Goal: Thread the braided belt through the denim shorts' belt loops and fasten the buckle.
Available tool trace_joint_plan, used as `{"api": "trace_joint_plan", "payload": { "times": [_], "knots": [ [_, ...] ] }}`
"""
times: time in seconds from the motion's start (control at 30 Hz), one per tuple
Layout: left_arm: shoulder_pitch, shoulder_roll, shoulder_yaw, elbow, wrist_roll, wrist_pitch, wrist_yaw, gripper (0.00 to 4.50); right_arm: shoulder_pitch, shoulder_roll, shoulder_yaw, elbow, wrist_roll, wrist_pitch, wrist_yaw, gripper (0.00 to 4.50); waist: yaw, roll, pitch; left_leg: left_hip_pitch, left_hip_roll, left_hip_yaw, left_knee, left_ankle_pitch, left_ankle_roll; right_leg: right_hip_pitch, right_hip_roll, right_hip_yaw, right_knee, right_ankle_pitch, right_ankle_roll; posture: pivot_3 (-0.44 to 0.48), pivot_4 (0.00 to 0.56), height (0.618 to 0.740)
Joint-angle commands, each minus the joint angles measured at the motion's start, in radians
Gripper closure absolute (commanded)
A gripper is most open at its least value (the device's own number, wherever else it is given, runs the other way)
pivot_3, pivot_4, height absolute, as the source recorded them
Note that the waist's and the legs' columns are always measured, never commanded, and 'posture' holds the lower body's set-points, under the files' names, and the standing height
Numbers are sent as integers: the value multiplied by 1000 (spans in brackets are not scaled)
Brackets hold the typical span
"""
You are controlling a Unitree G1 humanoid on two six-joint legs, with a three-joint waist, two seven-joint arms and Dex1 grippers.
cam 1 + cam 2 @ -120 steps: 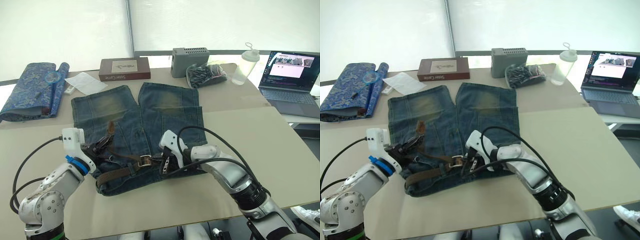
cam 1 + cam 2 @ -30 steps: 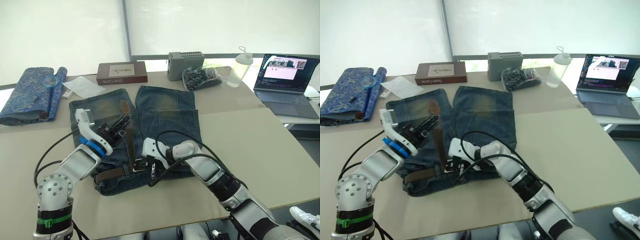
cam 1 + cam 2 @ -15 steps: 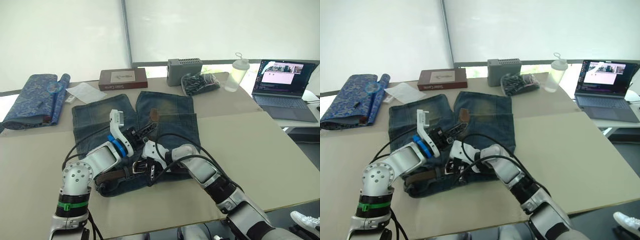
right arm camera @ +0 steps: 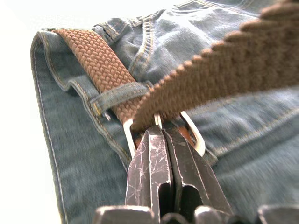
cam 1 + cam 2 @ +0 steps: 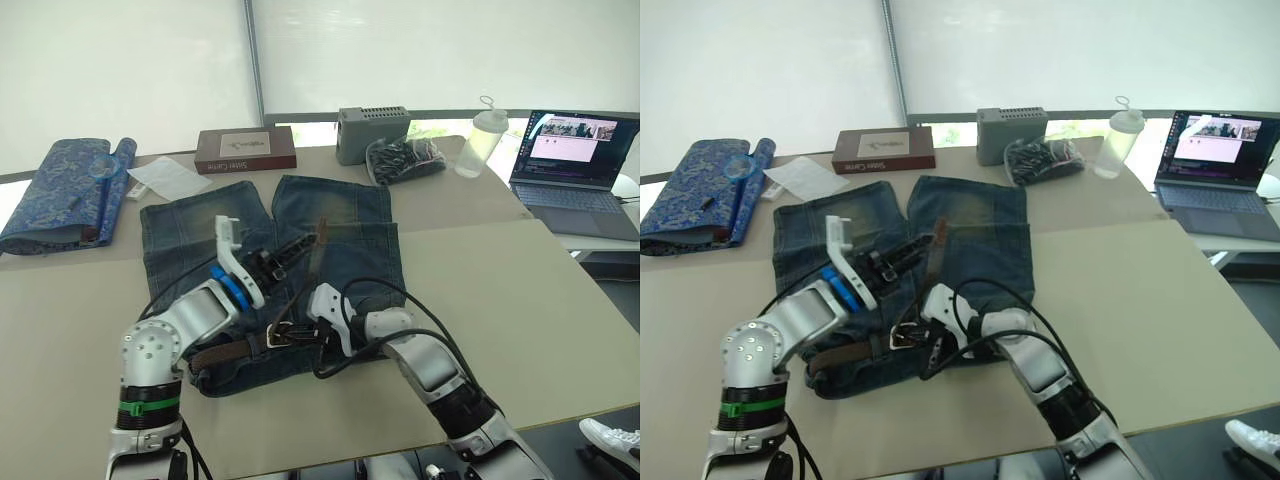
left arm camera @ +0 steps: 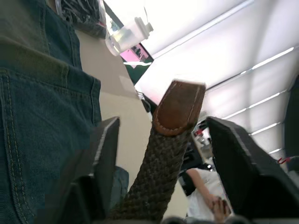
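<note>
The denim shorts (image 5: 350,230) lie flat mid-table, waistband toward me. The braided belt (image 5: 225,352) runs along the waistband under a belt loop (image 4: 119,93) to the silver buckle (image 5: 280,332). Its free end rises from the buckle, slanting up over the shorts to a leather tip (image 6: 180,105). My left gripper (image 5: 305,243) is open, and the belt end stands between its spread fingers (image 6: 105,154) without being pinched. My right gripper (image 4: 156,133) is shut, its tips meeting on the buckle (image 4: 194,135) where the belt passes through.
Along the table's far edge stand a brown book (image 5: 245,148), a grey box (image 5: 372,128), a bag of dark items (image 5: 405,155) and a plastic bottle (image 5: 480,135). An open laptop (image 5: 575,160) sits far right. Blue patterned cloth (image 5: 60,185) and white paper (image 5: 170,175) lie far left.
My left gripper has opened around the belt end it was pinching, after carrying that end rightward across the shorts. My right gripper has stayed at the buckle.
</note>
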Motion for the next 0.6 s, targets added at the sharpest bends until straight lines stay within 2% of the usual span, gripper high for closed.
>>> {"api": "trace_joint_plan", "payload": {
  "times": [0.03, 0.13, 0.2, 0.23, 0.3, 0.4, 0.43, 0.6],
  "knots": [
    [23, 118, 76, 28, -68, 50, -34, 990, 32, -26, -5, -25, 8, 48, -13, 4500, -2, 0, 1, 0, 0, 0, 0, 0, 0, 0, 0, 0, 0, 0, 0, 0, 150, 740],
    [39, 214, 67, 38, 30, 80, -117, 990, 40, -33, 0, -33, 4, 48, -28, 4500, -1, 1, 2, 0, 0, 0, 0, 0, 1, 0, 3, -2, 0, 0, 0, 0, 150, 740],
    [59, 276, 46, 17, 145, 73, -226, 1510, 44, -30, -5, -44, 17, 62, -37, 4500, 1, -1, 3, 1, -1, 0, 0, 0, 1, 1, 3, -3, 0, 0, 0, 0, 150, 740],
    [89, 330, 7, -26, 254, 46, -318, 1829, 47, -29, -11, -56, 29, 78, -38, 4500, 0, -1, 3, 1, -1, 0, 0, 0, 0, 2, 4, -3, 0, 0, 0, 0, 150, 740],
    [143, 400, -56, -90, 414, -5, -453, 2763, 52, -24, -29, -76, 59, 113, -41, 4500, -1, -1, 4, 1, -1, 0, 0, 0, 0, 1, 4, -3, -1, 0, -1, 0, 150, 740],
    [226, 461, -142, -163, 617, -112, -599, 4131, 56, -18, -67, -112, 127, 182, -40, 4500, -1, 1, 5, 0, 0, 1, -1, 0, 0, 1, 4, -3, -3, 0, -1, 0, 150, 740],
    [257, 469, -177, -180, 690, -157, -636, 4428, 57, -20, -80, -126, 149, 209, -42, 4500, 0, 1, 6, -1, 0, 0, -2, -1, 1, 0, 3, -2, -4, 0, -2, 0, 150, 740],
    [308, 403, -249, -210, 848, -245, -676, 4428, 63, -49, -126, -189, 236, 299, -32, 4500, 7, 2, 8, -7, 2, -2, -2, -2, 2, -3, -4, -1, -9, 1, -2, 0, 150, 740]
  ]
}}
